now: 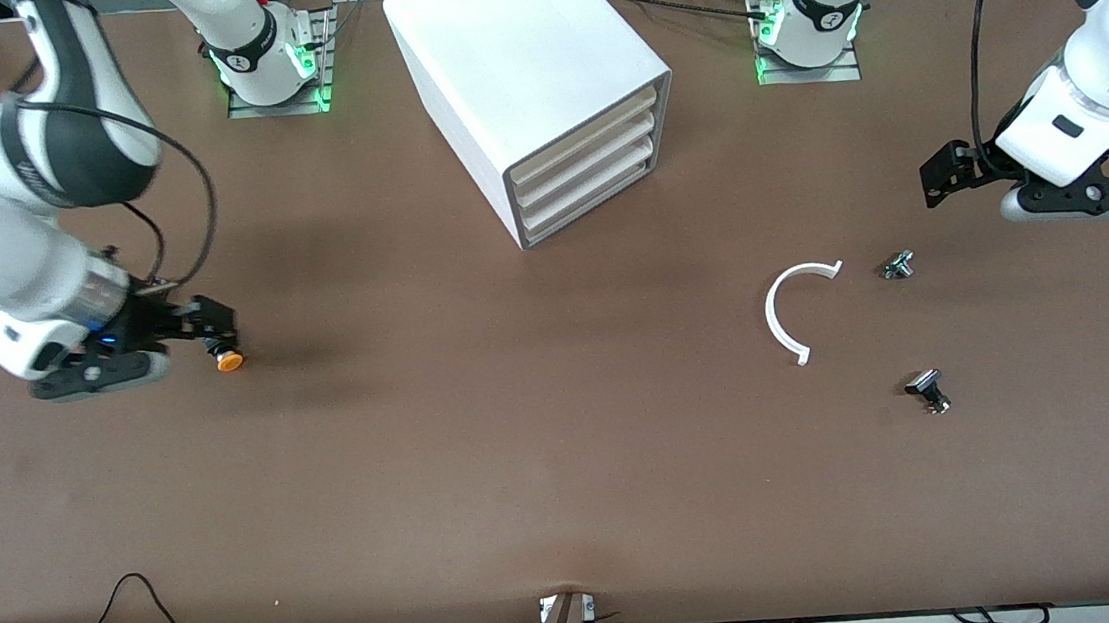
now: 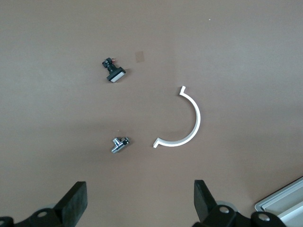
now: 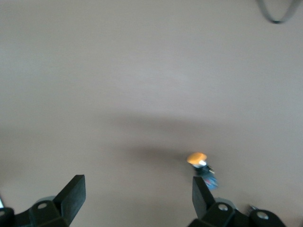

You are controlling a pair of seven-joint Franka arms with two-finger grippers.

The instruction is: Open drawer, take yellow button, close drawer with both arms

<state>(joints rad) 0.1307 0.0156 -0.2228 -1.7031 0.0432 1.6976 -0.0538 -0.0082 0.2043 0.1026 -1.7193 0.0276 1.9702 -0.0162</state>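
- Right gripper point(image 1: 215, 333), high over the table point(image 1: 485, 438) toward the right arm's end, has its fingers spread and holds nothing.
- The button point(image 1: 230, 360), orange cap showing, lies on the table well below the fingertips point(image 3: 201, 196), not between the two.
- Any sideways sweep at this height would pass well above the button.
- Left gripper point(image 1: 954, 176), also spread and empty, hangs over the table at the left arm's end, near a white curved clip point(image 1: 785, 311) and two small metal parts point(image 1: 898, 265).
- The drawer point(image 1: 579, 129) sits flush in the cabinet point(image 1: 523, 63), well apart from both grippers.
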